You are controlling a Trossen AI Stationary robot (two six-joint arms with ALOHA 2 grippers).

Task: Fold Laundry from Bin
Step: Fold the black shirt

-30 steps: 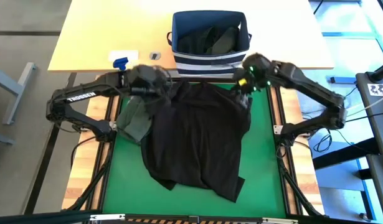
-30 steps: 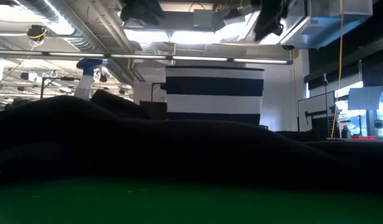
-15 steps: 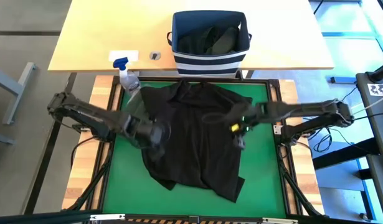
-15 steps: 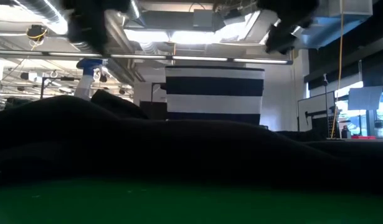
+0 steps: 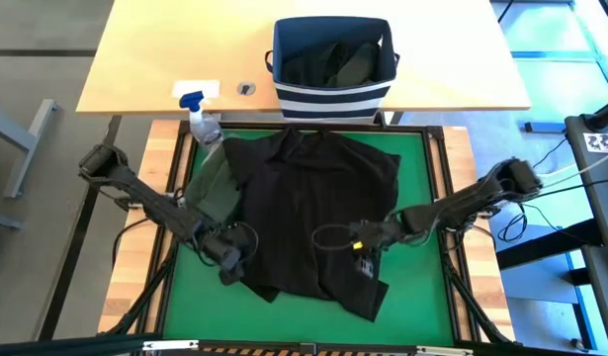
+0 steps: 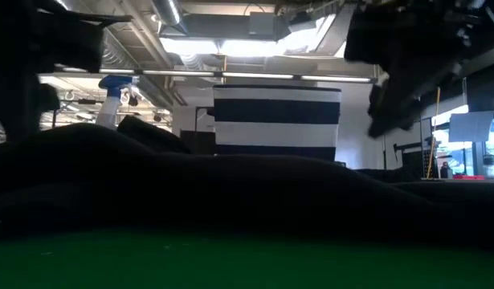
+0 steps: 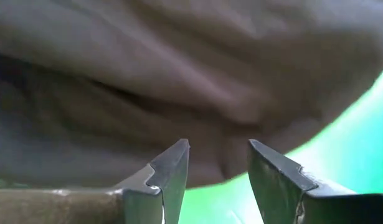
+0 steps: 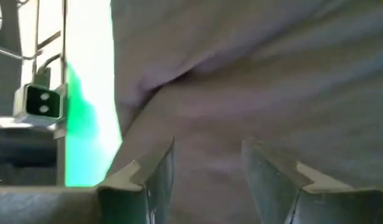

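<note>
Green matting (image 5: pixel 422 307) covers the work surface, and a black garment (image 5: pixel 313 213) lies spread across it. At the garment's near-left edge the left gripper (image 5: pixel 229 269) hovers with fingers parted, empty; over its near-right part the right gripper (image 5: pixel 366 265) hovers likewise spread. Beyond the garment stands the striped bin (image 5: pixel 331 94) holding dark laundry (image 5: pixel 333 64)

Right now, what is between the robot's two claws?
In the high view, only the black shirt lies between the left gripper and the right gripper. Both grippers are open, near its bottom edge.
</note>
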